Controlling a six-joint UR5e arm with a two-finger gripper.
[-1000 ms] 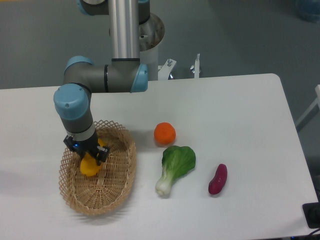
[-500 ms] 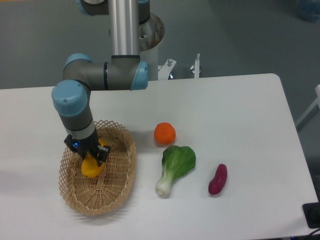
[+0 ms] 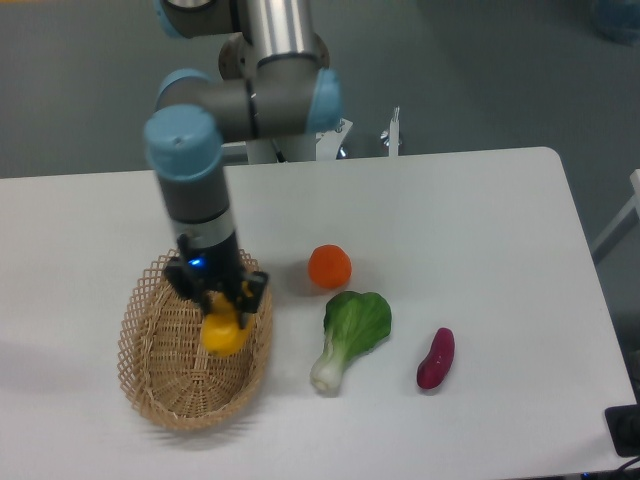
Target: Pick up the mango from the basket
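Upper arm column: cut off by the top edge.
Smooth yellow-orange oblong mango: top end hidden between the black two-finger gripper fingers.
Oval tan woven wicker basket: upper right rim hidden behind gripper and wrist.
Dark object at bottom right corner: cut off by the edge, unidentifiable.

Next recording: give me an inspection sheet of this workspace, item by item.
Surface: white table, rounded corner, no spills seen.
Job's things: smooth yellow-orange mango held in the gripper over the right side of the oval tan woven wicker basket; whether it is clear of the weave cannot be told.
Clutter: round orange, green bok choy, purple sweet potato, all on the table right of the basket.
Grippers: black two-finger gripper shut on the mango.
Cables: thin black one at the lower right corner.
Surroundings: grey floor; dark object at lower right edge.
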